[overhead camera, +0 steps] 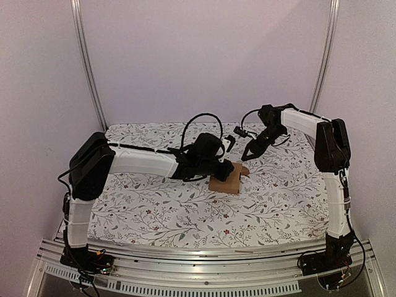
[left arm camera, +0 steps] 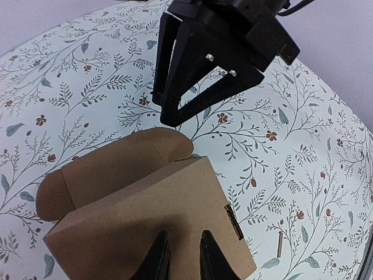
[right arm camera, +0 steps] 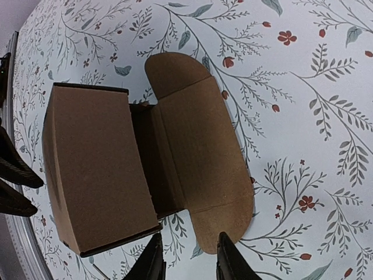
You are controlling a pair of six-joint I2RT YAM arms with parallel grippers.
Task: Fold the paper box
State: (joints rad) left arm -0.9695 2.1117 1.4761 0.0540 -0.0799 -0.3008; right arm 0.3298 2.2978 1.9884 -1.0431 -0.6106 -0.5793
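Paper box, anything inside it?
The plain brown cardboard box shows only a shadowed inner wall at its open end, beside the open lid flap. No contents visible; the box itself covers the rest.

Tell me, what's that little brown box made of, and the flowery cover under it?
The paper box looks like thin brown cardboard: matte faces, crisp folds, rounded cut flaps. The flowery cover seems printed cloth or plastic sheet, white with leaves and red flowers; flat and dull, so I can't tell which.
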